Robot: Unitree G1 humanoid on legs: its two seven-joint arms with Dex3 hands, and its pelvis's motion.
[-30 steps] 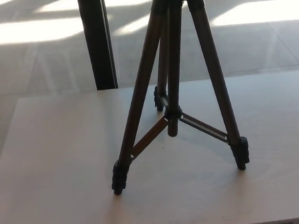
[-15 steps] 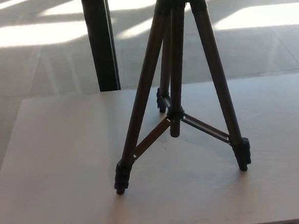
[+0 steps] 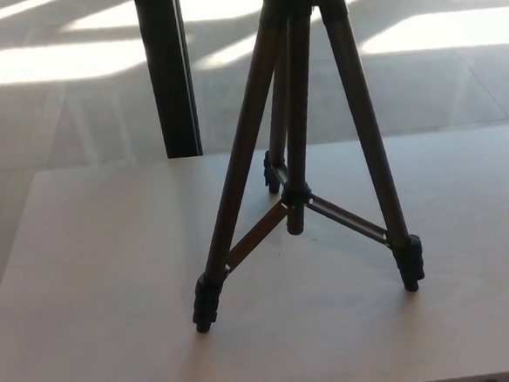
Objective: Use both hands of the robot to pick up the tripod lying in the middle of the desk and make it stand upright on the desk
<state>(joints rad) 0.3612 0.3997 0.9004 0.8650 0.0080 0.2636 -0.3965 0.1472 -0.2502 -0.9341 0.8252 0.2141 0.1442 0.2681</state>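
No hand in frame, left or right, so whether either is free or grasping something can't be read from the head view. No forearm visible either.

Tripod [image 3: 297, 153] is standing on the desk [image 3: 95, 281], roughly centre, legs spread. Three feet look planted: front-left foot [image 3: 203, 306], front-right foot [image 3: 411, 264], rear foot [image 3: 272, 174] behind the centre column [image 3: 296, 207]. Braces run from the column collar out to the legs. Head of the tripod is cut off by the top edge, so can't tell if anything touches it up there.

Handling, my read:
- Thin tubular legs, probably light. Stiff along the tube, but the legs hinge at the top and can fold in if squeezed.
- Smooth tube finish, likely slippery for thick fingers. Dark foot ends look grippier.
- Top-heavy if the head is bulky; a side nudge could tip it.
- Not fragile, but the braces look thin. Don't load them.

Where to grip: two legs high up near the crown, one hand each, or crown plus one leg. Avoid the braces and column tip.

Relative to the hands: can't be stated. Both must be outside the picture, and the tripod appears to stand unsupported within the frame.

Task looks essentially done, judging by stance. Behind the desk, a dark post [image 3: 167, 70] and sunlit floor [image 3: 56, 100].
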